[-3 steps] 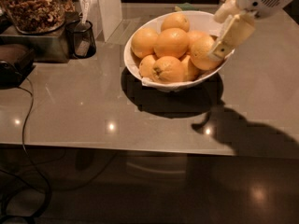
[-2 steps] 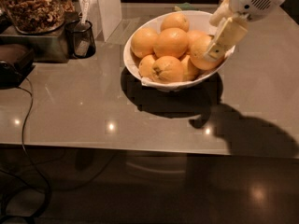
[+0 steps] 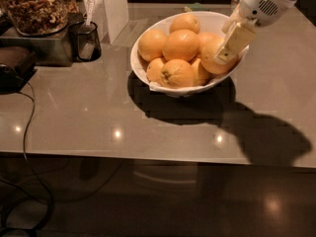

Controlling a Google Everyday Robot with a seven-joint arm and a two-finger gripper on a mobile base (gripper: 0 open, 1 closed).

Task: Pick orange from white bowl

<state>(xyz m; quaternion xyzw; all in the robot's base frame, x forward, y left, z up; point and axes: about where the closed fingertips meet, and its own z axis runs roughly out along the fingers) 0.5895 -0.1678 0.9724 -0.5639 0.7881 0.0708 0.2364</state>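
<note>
One view, camera view: looking down on a grey countertop (image 3: pixel 89 107), with the white bowl (image 3: pixel 134 63) right of centre and heaped with fruit.
Gripper (image 3: pixel 224 53): reaching in from the upper right, white wrist housing over the bowl's right rim, cream tip down among the fruit at the right edge of the pile.
Grip state: part open, but cannot tell whether anything is held; only a cream part shows, laid across the near face of the fruit.
Orange (image 3: pixel 211 62): rightmost of the pile, inside the bowl against its right wall, pressed up to its neighbours on the left.
Key relation: right at the tool, partly behind and below-left of the tip, touching or as good as touching; no sideways travel left, judging from this angle.
Long axis: none to speak of, round all over, so no turning of the wrist called for.
Way out, as a guess: up and back to the right, over the near rim, away from the heap.
Neighbours: big central orange (image 3: pixel 181 44) just to the left, smaller stem-dimpled orange (image 3: pixel 177 73) in front; likely to shift when the pile loses its prop.
Elsewhere: glass jar of nuts (image 3: pixel 34 6), small dark cup (image 3: pixel 85 41) and black cable (image 3: pixel 29 112), all well apart on the left.
</note>
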